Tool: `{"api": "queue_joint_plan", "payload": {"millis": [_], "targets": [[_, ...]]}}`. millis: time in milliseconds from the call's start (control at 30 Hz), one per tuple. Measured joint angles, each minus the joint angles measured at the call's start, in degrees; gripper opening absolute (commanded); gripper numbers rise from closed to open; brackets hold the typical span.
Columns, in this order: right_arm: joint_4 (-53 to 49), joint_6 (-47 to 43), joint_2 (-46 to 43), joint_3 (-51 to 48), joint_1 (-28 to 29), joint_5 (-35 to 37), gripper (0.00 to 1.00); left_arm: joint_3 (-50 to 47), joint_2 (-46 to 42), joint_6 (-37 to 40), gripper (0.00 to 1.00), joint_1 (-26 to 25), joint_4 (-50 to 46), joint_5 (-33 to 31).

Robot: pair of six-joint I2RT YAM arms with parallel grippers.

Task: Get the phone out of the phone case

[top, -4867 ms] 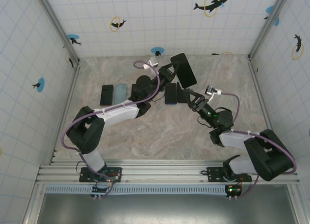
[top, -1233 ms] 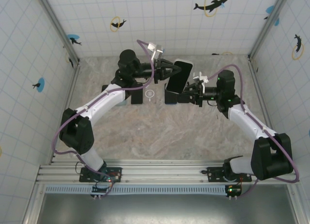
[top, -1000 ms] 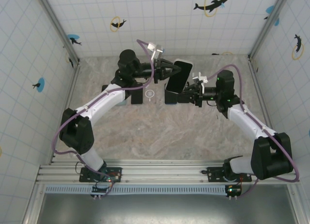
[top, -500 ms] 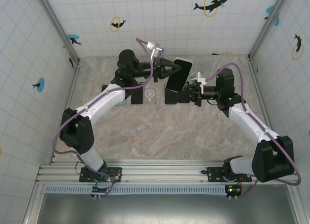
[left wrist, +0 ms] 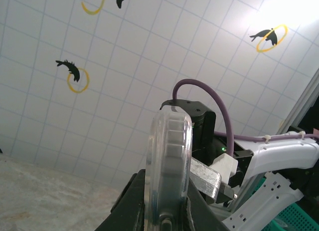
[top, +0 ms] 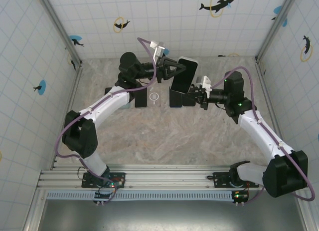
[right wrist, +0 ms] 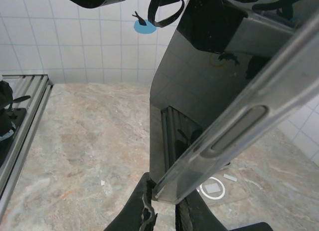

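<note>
Your right gripper (right wrist: 163, 203) pinches the phone (right wrist: 199, 91) by its near corner (side button facing you), over the marble table (right wrist: 75, 141).

One held phone (top: 183, 76) (clear-cased), one white ring (top: 155, 97).

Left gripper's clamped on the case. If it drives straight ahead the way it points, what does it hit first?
Likely the right arm: past the phone case pinched in the left gripper, its black wrist with the purple cable sits dead ahead. Depth unclear.
</note>
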Motion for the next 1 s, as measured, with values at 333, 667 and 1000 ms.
{"api": "queue_joint_plan", "payload": {"millis": [333, 667, 1000], "targets": [[-2.2, -5.4, -0.7, 0.0, 1.1, 8.2, 0.01, 0.1, 0.8, -4.3, 0.0, -0.9, 0.5, 0.2], [10.8, 4.7, -3.6, -3.5, -1.5, 10.7, 0.2, 0.3, 0.8, -6.3, 0.0, -2.6, -4.1, -1.7], [28.2, 34.6, -8.4, -17.9, -8.3, 9.8, 0.42, -3.3, -0.3, -11.8, 0.0, -1.2, -2.6, -15.2]]}}
